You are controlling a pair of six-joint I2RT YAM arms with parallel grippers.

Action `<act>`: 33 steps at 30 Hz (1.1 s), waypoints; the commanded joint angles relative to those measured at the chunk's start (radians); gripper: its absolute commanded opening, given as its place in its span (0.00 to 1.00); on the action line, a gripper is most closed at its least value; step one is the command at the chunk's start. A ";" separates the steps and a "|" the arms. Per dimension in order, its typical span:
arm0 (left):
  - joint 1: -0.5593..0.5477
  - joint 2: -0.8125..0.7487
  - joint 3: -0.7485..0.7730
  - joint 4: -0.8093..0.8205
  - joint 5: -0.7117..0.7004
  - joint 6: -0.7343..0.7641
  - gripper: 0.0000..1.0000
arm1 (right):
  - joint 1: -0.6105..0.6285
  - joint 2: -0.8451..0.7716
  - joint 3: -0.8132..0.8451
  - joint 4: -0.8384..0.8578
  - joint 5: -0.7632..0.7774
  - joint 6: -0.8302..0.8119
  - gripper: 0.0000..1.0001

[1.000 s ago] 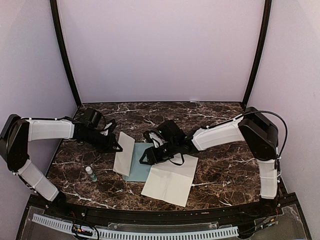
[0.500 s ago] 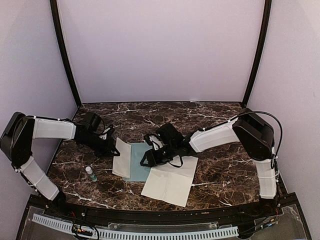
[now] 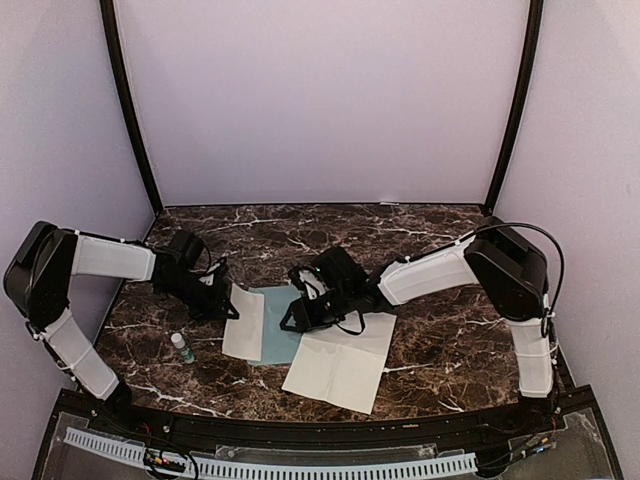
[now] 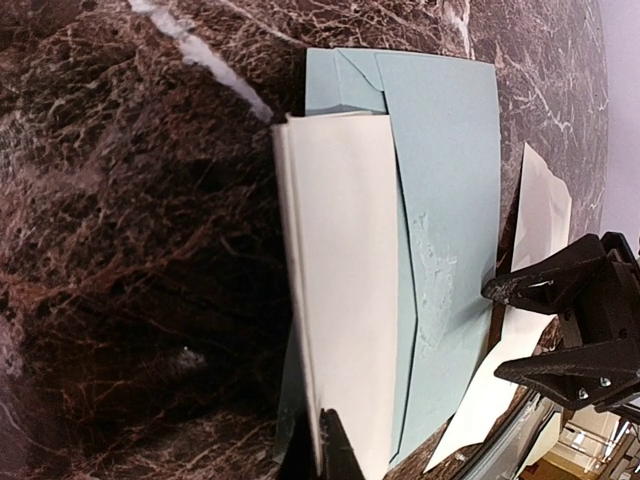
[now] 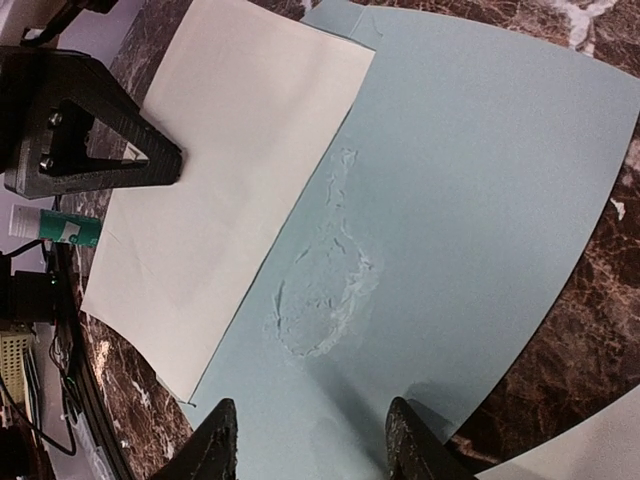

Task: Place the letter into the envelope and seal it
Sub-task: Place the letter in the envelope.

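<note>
The letter (image 3: 243, 322) is a folded cream sheet lying flat over the left part of the teal envelope (image 3: 278, 335). My left gripper (image 4: 325, 452) is shut on the letter's (image 4: 340, 290) left edge. The letter's long right edge meets the pointed edge of the envelope (image 4: 450, 190); I cannot tell whether it is tucked under. My right gripper (image 5: 312, 442) stands open, both tips resting on or just above the envelope (image 5: 480, 180), nothing between them. A rough, wrinkled patch (image 5: 325, 290) marks the envelope's middle.
A second, larger cream sheet (image 3: 340, 365) lies unfolded toward the front edge, its corner under the right arm. A small glue bottle (image 3: 182, 347) lies at the front left. Black frame posts and purple walls close in the marble table (image 3: 450, 330).
The letter stood tilted up on its edge a second ago and now lies flat on the envelope. My left gripper has come down and forward with it. The right gripper has hardly moved.
</note>
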 commanded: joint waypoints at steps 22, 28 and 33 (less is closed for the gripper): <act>0.005 -0.038 -0.084 0.211 0.024 -0.147 0.00 | 0.008 0.024 -0.010 0.059 -0.012 0.021 0.44; 0.005 -0.031 -0.117 0.279 0.063 -0.187 0.00 | 0.012 0.033 -0.003 0.064 -0.025 0.024 0.44; 0.005 -0.036 -0.133 0.315 0.062 -0.196 0.00 | 0.015 0.046 0.003 0.064 -0.030 0.028 0.42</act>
